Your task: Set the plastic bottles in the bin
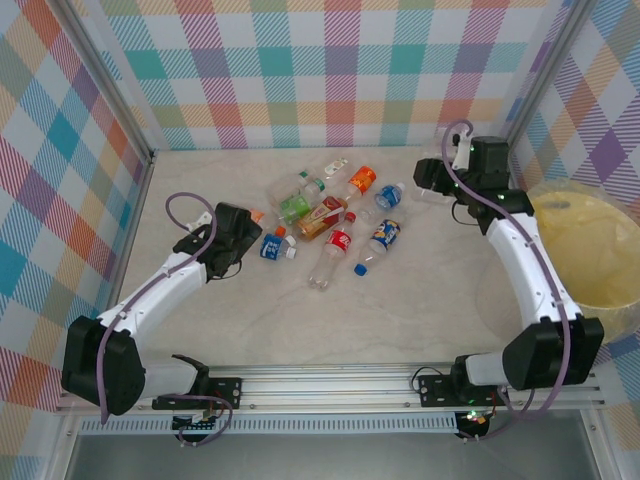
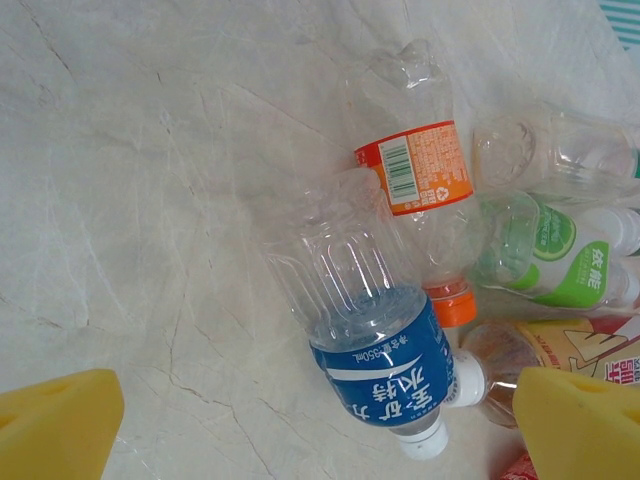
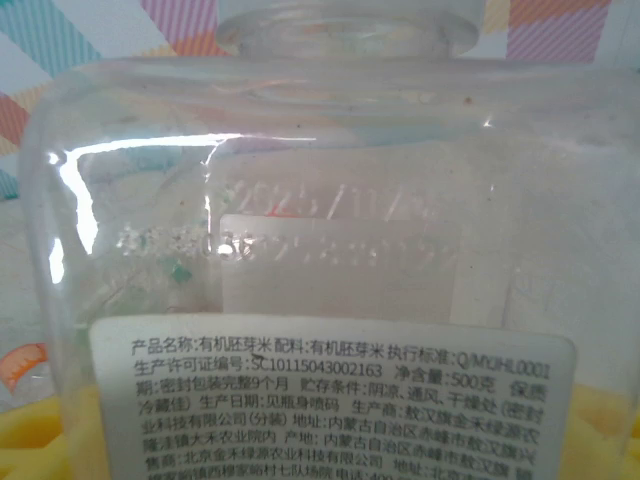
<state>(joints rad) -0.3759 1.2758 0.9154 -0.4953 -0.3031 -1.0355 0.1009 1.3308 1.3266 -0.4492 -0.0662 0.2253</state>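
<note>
Two yellow pads [image 2: 60, 425] of the left gripper [image 1: 248, 247] stand wide apart at the lower corners of the left wrist view, holding nothing. A blue-labelled bottle [image 2: 385, 370] lies on its side on the pale marbled worktop [image 2: 130, 200] just ahead of the gap, its white cap toward the lower right. Beyond it lie an orange-labelled bottle [image 2: 415, 170] with an orange cap and a green-labelled bottle [image 2: 560, 260]. In the top view the plastic bottles [image 1: 330, 215] lie clustered at centre frame, just right of that gripper. At upper right, the right gripper [image 1: 432, 185] is closed on a clear bottle [image 3: 320, 250] with a white printed label. The bin [image 1: 610, 310], round and pale yellow, sits at the right edge beside the right arm.
</note>
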